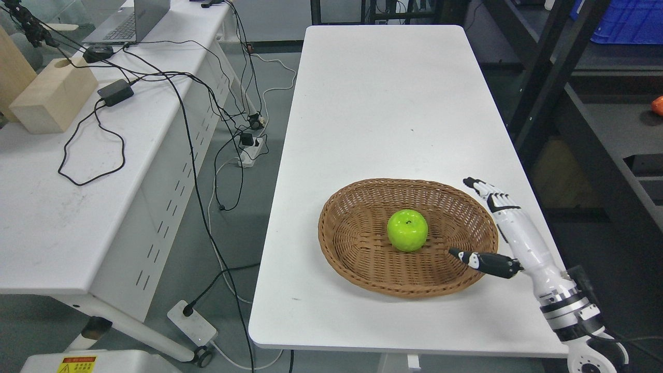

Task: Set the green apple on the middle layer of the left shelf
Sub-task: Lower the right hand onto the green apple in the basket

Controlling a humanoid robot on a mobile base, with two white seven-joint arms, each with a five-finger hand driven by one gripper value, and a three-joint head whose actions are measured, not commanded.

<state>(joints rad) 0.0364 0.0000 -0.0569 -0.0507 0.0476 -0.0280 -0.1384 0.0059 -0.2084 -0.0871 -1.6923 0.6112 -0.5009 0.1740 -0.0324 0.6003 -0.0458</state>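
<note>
Right hand [505, 228], fingers spread and empty, is positioned beside the wicker basket [352, 259]; the green apple [407, 230] may be rolled away if nudged off-centre.

No readable text anywhere on the table [393, 103], the basket [362, 269] or the apple [407, 230]. The only sign in view is a yellow and red warning label [78, 363] with a triangle symbol, stuck on a pale housing [119, 361] at the bottom left corner, and its print is too small to make out. Nothing legible on the laptop [129, 23] or the power strips on the floor either.
</note>
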